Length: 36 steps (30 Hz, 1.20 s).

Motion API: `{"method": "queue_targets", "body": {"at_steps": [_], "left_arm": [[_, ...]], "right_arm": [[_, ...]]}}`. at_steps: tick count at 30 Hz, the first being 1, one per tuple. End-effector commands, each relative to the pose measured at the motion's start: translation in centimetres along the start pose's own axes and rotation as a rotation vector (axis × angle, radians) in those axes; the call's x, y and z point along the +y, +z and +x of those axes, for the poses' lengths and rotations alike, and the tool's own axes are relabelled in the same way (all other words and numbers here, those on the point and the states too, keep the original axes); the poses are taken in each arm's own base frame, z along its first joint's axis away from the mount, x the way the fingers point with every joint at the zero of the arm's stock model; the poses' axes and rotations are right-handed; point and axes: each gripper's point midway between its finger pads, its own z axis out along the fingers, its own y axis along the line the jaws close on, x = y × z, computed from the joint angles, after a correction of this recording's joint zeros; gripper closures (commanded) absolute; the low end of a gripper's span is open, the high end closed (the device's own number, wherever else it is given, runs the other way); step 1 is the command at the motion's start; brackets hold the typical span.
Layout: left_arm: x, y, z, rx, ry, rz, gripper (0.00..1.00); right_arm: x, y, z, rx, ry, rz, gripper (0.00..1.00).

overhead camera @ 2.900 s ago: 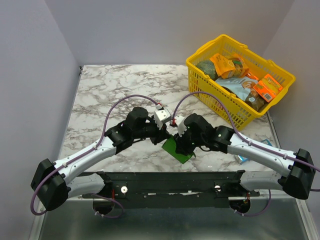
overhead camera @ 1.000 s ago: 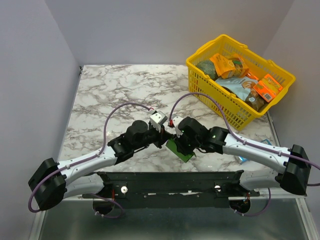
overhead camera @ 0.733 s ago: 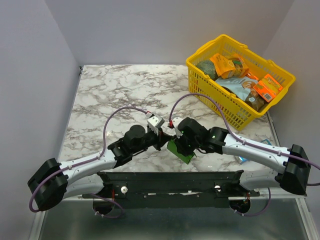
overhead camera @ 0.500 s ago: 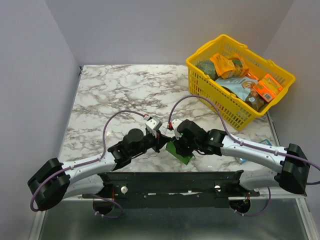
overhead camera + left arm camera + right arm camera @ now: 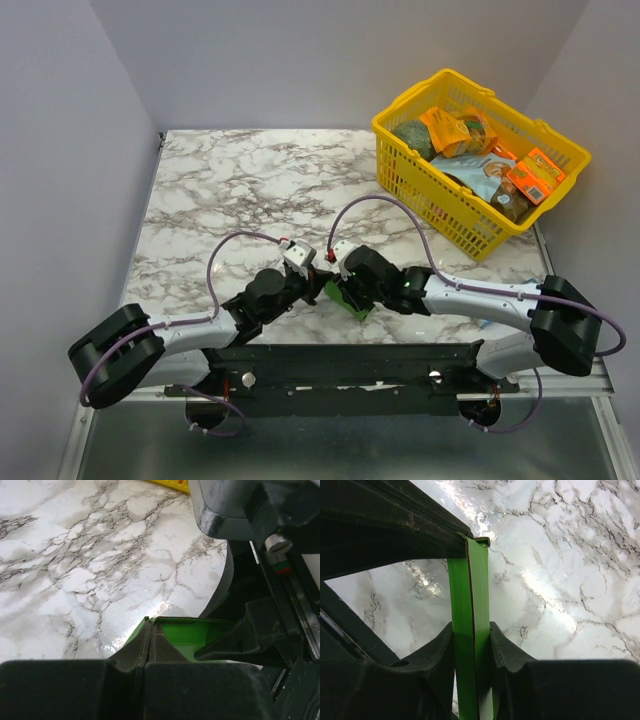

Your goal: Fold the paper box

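The paper box is bright green thin card, held up off the marble near the table's front edge between both grippers. My right gripper is shut on it. In the right wrist view its fingers clamp a doubled strip of the paper box edge-on. My left gripper is shut too, pinching the card's far end. In the left wrist view its gripper has its pads pressed together, with the paper box showing green on both sides. The right gripper's finger presses the box from the right.
A yellow plastic basket full of packets stands at the back right of the marble table. The black rail holding the arm bases runs just below the grippers. The side walls stand close on the left and right.
Both grippers have moved down toward the table, keeping hold of the green box. The arms are now folded lower and closer to their bases.
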Motion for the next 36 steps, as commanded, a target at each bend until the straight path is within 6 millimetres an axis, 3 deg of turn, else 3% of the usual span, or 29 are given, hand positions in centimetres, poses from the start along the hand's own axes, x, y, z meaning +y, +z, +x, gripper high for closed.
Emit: {"method": "queue_targets", "body": {"at_steps": [1, 9, 15, 29, 36], "left_arm": [[1.8, -0.1, 2.8, 0.037, 0.011, -0.069, 1.00], [2.1, 0.6, 3.4, 0.003, -0.028, -0.076, 1.00], [2.1, 0.0, 3.5, -0.011, -0.046, -0.075, 1.00], [1.2, -0.1, 3.6, 0.030, -0.061, -0.038, 1.00], [1.2, 0.1, 4.7, 0.067, -0.048, -0.026, 1.00]], "right_arm": [[-3.8, 0.7, -2.0, -0.095, 0.007, 0.193, 0.71], [-3.8, 1.6, -1.2, -0.076, 0.017, 0.199, 0.70], [-3.6, 1.3, -0.8, -0.070, 0.021, 0.189, 0.70], [-2.9, 1.7, -0.1, -0.053, 0.023, 0.153, 0.69], [-2.8, 1.8, 0.1, -0.053, 0.032, 0.148, 0.69]]}}
